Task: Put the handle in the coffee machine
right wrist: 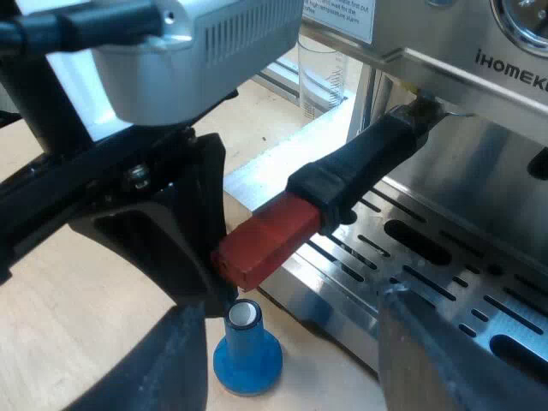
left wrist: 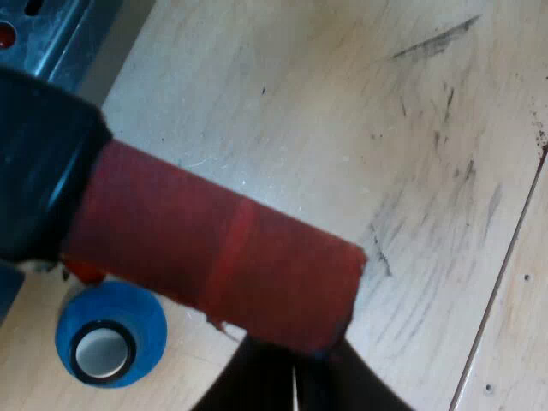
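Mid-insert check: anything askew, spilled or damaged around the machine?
Nothing stands out. The handle reaches the machine's front, its red end by the left gripper; the tamper stands upright on the table, nothing spilled. Only dark scuffs mark the table.

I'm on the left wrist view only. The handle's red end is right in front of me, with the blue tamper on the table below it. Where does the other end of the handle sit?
Observer: The handle runs up to the machine, and its far end meets the underside of the front. I can't tell whether it is locked in.
Operator: And where's the right tool?
Observer: The right tool hangs open above the edge of the drip tray, apart from the handle and gripping nothing. The tamper stands on the table beneath it.
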